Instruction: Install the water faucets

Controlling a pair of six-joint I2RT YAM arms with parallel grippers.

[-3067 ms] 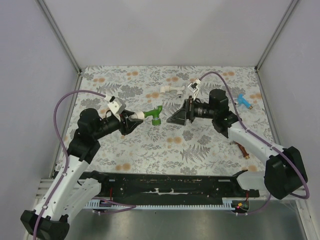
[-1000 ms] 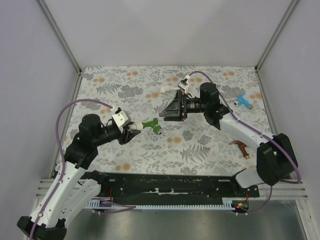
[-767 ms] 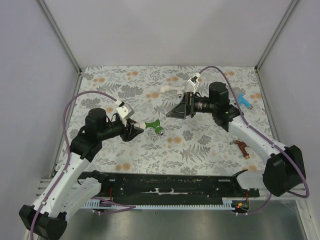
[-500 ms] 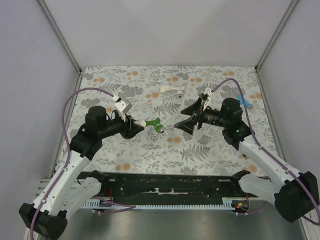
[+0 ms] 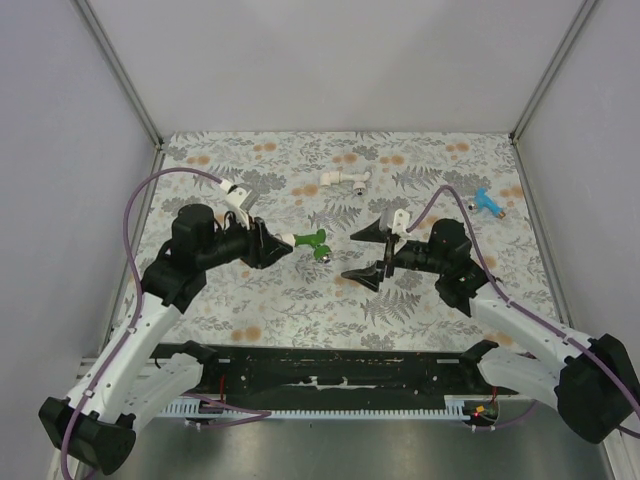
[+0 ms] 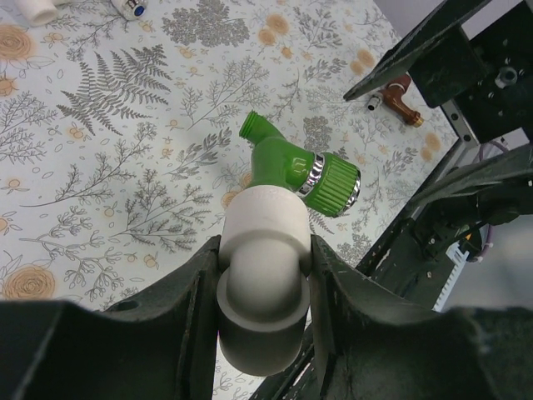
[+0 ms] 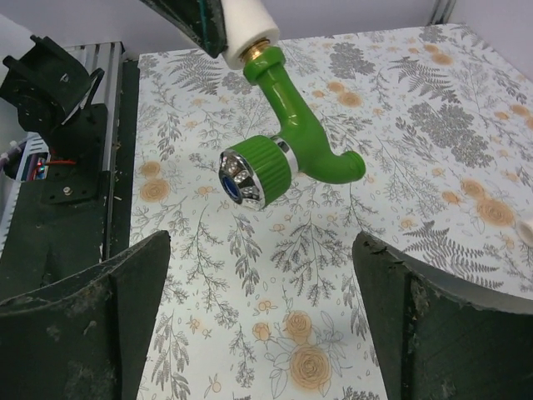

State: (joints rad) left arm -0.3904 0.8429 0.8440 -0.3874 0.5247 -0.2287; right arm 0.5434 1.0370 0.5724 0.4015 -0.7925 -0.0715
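The bright green faucet hangs above the table, screwed into a white elbow fitting. My left gripper is shut on that fitting, a finger on each side. The faucet's ribbed handle with its chrome rim points toward my right gripper. That gripper stands wide open just right of the faucet with nothing between its fingers. A blue faucet lies at the far right. The reddish-brown faucet shows only in the left wrist view, lying on the cloth.
A loose white pipe piece lies behind the grippers at the back middle. The flowered cloth covers the table inside grey walls. A black rail runs along the near edge.
My right arm has moved slightly toward the near side, and its open gripper now faces the green faucet. The left gripper has shifted slightly right with its load.
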